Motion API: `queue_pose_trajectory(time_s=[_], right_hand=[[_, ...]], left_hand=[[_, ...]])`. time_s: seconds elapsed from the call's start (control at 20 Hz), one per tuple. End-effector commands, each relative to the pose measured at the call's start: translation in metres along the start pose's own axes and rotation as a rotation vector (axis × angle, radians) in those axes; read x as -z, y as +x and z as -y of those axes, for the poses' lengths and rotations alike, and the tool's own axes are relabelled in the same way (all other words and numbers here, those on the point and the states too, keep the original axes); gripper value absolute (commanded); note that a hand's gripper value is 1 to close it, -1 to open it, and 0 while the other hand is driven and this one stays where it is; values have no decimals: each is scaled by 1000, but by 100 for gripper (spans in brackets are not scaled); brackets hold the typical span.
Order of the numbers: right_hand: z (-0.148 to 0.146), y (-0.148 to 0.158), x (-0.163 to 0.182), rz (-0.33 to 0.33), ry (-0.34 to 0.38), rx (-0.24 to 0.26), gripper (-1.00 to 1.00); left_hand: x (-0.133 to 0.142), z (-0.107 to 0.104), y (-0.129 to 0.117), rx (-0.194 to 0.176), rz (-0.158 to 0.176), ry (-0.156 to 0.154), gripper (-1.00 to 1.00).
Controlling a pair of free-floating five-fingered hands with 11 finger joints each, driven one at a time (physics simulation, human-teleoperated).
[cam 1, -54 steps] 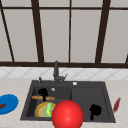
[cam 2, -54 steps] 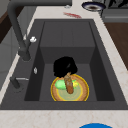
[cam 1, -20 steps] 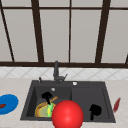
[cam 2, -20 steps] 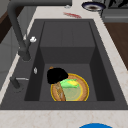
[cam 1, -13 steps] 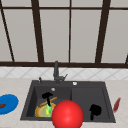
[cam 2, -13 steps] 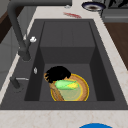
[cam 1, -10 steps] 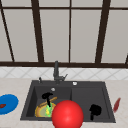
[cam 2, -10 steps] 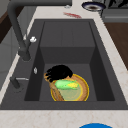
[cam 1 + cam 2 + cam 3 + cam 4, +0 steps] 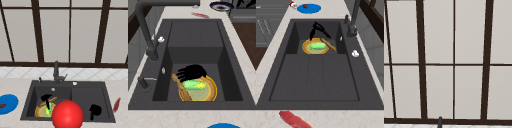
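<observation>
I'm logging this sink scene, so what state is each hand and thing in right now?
Left hand: over the plate's far edge, fingers spread above the green object.
Right hand: in the air over the sink's right half, holding nothing.
Green object: lying flat on the plate.
Yellow plate: flat on the left basin floor.
Wooden utensil: lying slanted across the plate's edge.
Faucet: no water visible.
Red ball: in front of the sink.

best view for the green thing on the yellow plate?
Left side view: the green thing lies in full on the yellow plate, left hand just behind it. Right side view shows it smaller; in the front view the left hand partly covers it.
</observation>
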Motion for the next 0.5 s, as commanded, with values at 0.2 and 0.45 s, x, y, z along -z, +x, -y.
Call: queue_pose_trajectory(time_s=[0.2, 0.45], right_hand=[[0, 0, 0, 0, 0, 0, 0], [0, 0, 0, 0, 0, 0, 0]], left_hand=[[1, 10, 35, 16, 27, -24, -100], [-2, 22, 55, -4, 2, -2, -100]])
